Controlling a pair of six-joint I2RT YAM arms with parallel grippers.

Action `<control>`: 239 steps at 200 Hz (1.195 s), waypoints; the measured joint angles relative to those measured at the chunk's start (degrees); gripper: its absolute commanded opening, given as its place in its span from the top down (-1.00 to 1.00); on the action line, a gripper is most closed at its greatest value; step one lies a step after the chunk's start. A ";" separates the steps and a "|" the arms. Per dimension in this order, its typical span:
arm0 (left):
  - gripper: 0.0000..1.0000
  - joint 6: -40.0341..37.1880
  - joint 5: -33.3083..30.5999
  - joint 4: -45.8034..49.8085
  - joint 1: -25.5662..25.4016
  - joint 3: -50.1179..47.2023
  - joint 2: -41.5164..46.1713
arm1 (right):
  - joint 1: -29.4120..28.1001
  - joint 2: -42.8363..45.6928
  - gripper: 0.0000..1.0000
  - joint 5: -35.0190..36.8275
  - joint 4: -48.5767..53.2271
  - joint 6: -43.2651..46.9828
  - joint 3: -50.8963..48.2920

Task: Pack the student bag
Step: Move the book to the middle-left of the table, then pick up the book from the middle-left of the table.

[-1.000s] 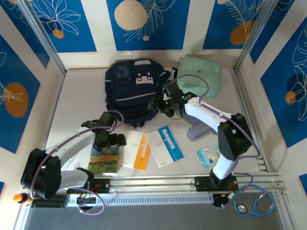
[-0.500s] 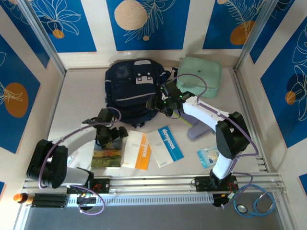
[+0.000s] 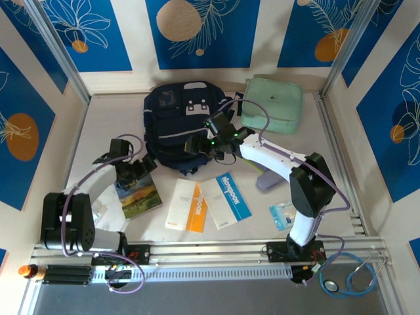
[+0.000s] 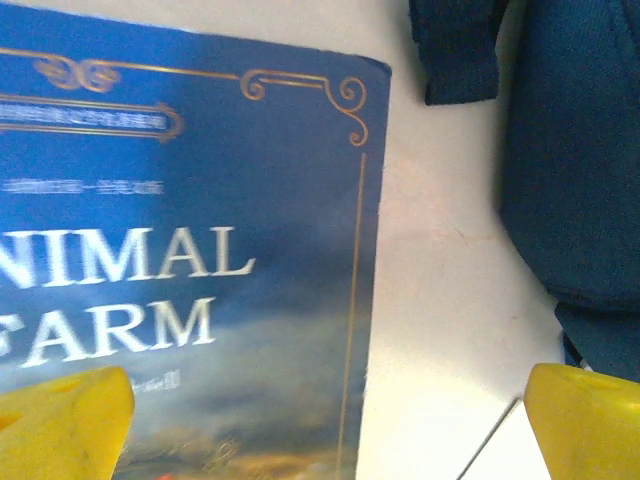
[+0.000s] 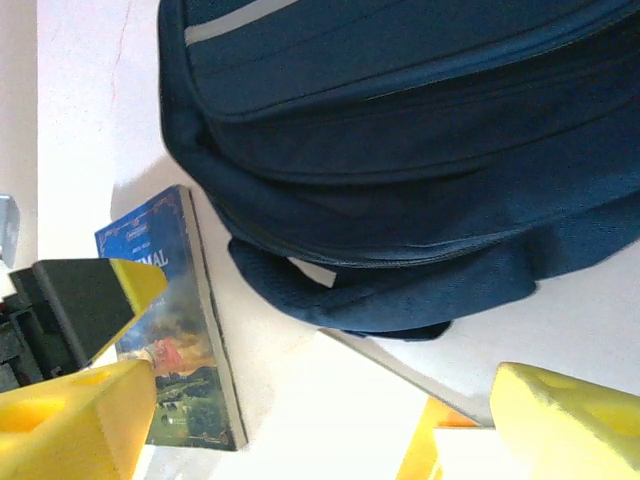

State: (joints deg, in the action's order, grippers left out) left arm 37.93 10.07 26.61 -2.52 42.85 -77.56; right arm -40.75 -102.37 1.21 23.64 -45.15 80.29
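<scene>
Navy fabric of the one student bag (image 3: 180, 121) lies on the surface (image 3: 105, 131) just beyond the right fingers (image 3: 195, 146), which stand wide apart, holding nothing. The left fingers (image 3: 131, 172), equally spread and empty, hover over one book (image 4: 180, 260). The left wrist view reads its title, ANIMAL FARM, illegible from the top. From above: two notebooks (image 3: 226, 200) right of the left fingers, one mint case (image 3: 274, 105) behind the right fingers.
</scene>
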 measured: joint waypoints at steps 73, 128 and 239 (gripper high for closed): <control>-0.95 -4.61 -6.78 10.12 10.12 1.16 6.88 | -7.85 -13.49 -0.49 -4.72 1.92 4.50 17.49; -0.83 -3.32 -3.15 8.68 13.09 -4.20 7.65 | -12.04 -26.08 -0.01 -10.19 6.12 6.99 31.23; -0.80 -3.34 -6.78 8.81 13.18 -4.17 7.45 | -17.07 -44.02 -0.13 2.08 20.02 15.32 50.69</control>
State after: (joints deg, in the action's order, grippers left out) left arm 34.59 3.29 35.42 10.66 38.68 -70.11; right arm -57.82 -146.39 3.29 43.66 -29.82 130.98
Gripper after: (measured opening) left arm 0.904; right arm 0.560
